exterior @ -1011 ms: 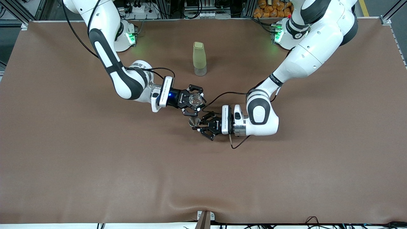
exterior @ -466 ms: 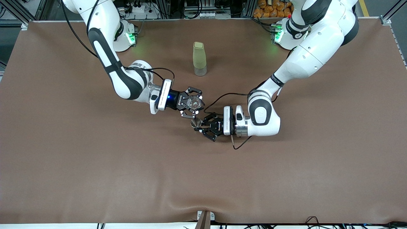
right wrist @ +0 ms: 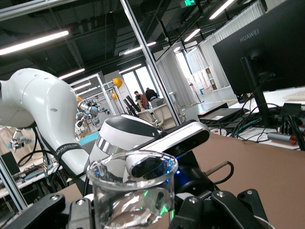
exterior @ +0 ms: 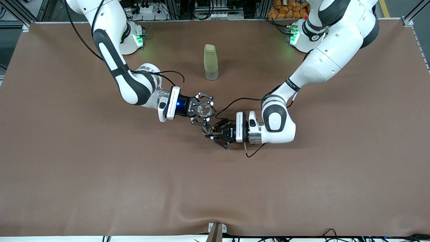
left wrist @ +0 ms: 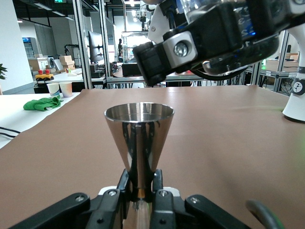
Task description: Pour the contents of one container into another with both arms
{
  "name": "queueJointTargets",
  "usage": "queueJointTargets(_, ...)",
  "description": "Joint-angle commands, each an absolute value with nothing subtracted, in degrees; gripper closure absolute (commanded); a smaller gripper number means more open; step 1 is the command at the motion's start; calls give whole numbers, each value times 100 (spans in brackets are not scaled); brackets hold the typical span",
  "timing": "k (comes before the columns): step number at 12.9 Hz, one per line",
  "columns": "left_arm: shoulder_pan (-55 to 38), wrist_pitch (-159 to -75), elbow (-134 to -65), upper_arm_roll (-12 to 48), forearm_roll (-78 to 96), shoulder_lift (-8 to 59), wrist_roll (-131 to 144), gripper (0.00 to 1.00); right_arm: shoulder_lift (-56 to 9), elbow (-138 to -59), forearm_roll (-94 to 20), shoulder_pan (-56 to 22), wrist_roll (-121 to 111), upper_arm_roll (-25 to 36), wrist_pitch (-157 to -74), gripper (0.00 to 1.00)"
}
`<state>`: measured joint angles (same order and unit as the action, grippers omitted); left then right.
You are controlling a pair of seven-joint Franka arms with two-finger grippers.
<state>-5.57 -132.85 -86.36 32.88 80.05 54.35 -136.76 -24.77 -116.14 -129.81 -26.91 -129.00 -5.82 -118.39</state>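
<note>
Front view, faceted clear tumbler (exterior: pixel 205 109), conical steel jigger (exterior: pixel 205 129)

— What do the two arms look like?
— Glossy white shells with black bands at the joints, and a green light glowing at each base.
— And near each claw?
— The right claw (exterior: pixel 202 110) is black, with a blue light just back of it and a white block at the wrist. The left claw (exterior: pixel 215 132) is black too, with silver screws; black cables loop alongside both wrists.
</note>
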Motion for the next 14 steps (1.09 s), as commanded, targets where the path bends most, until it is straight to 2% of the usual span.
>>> queueJointTargets(1,-527,-13342,-8701,3331,8209,5396,-13860,100,-2364,-11637,-13122,-2725,-12385,-633,-11927,100)
queueJointTargets(8,-519,-13333,-8728,3331,8209,5388,-13869,100,-2276,-11593,-13245,-2786,-11532,-800,-12138,100)
queueJointTargets(14,-387,-13245,-9017,3340,8209,5335,-13948,100,-2268,-11549,-13245,-2777,-11119,-861,-12190,100)
